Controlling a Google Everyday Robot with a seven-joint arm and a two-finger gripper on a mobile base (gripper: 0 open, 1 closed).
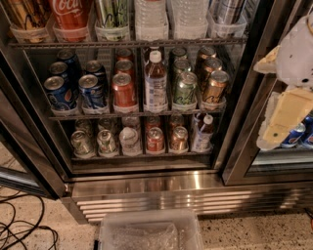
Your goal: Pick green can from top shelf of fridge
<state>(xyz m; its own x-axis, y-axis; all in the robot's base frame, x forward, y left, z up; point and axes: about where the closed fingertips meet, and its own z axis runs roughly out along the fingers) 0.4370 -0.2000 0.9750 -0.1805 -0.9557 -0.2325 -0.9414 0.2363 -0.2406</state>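
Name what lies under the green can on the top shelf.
The green can stands in a clear holder on the top shelf; its base is covered. The gripper hangs far right.

Upright green can point(113, 13) in clear holder point(113, 33), third from left on top shelf point(195, 43) of fridge point(161, 188); tool point(283, 117) far right, apart.

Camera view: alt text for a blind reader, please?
A well-stocked drinks fridge; the green can stands on the top shelf beside a red Coca-Cola can. The gripper hangs at the right edge, apart from it.
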